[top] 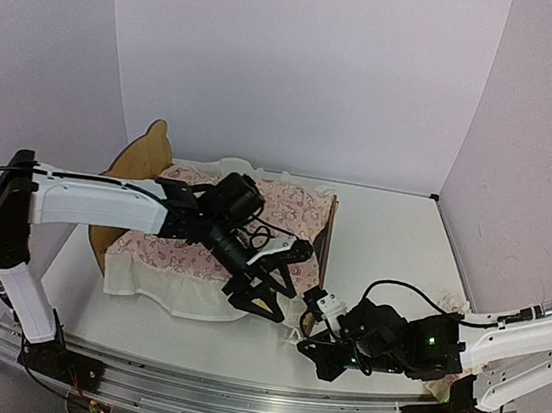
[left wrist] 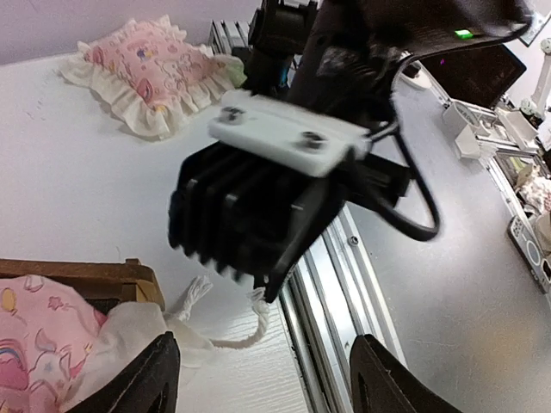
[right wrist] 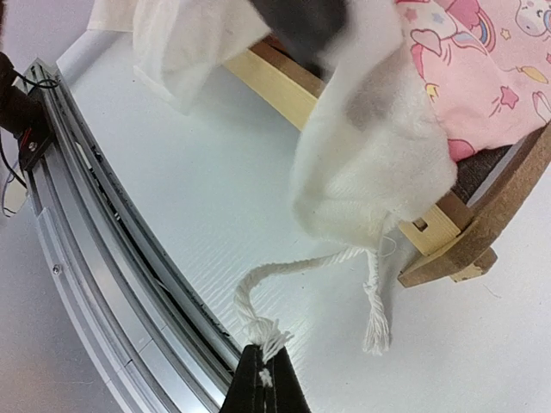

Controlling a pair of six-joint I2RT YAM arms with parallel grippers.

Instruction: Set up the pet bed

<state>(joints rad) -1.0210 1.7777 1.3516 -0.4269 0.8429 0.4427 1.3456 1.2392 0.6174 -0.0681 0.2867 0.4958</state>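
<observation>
**Desk:** Top view first. How far along is it?

**Photographer:** Well past halfway, by my reading. The light plywood pet bed (top: 147,150) with the scalloped headboard stands left of centre on the white worktop (top: 393,241). The pink printed cover with the cream ruffle (top: 286,206) is spread over it, and the ruffle drapes over the near rail. The left hand (top: 265,296) hovers over the bed's near right corner with its fingers apart. The right hand (top: 309,330) hovers low over the worktop, just beside that same corner.

**Desk:** And the left wrist view?

**Photographer:** The fingers are wide apart with nothing between them. The bed's wooden corner (left wrist: 86,274) shows above and to the left of the fingers. A white cotton cord (left wrist: 196,292) trails off the ruffle there. The small pink ruffled pillow (left wrist: 142,69) lies on the worktop well apart from the bed, and the main job left looks like the cord at the bed's near corner.

**Desk:** The right wrist view?

**Photographer:** The fingers are pressed together, with their tip at the cord's frayed end (right wrist: 261,331). They hold that end. The bed's corner (right wrist: 478,224) lies up and to the right of the hand, near but apart. The cord is untied.
</observation>
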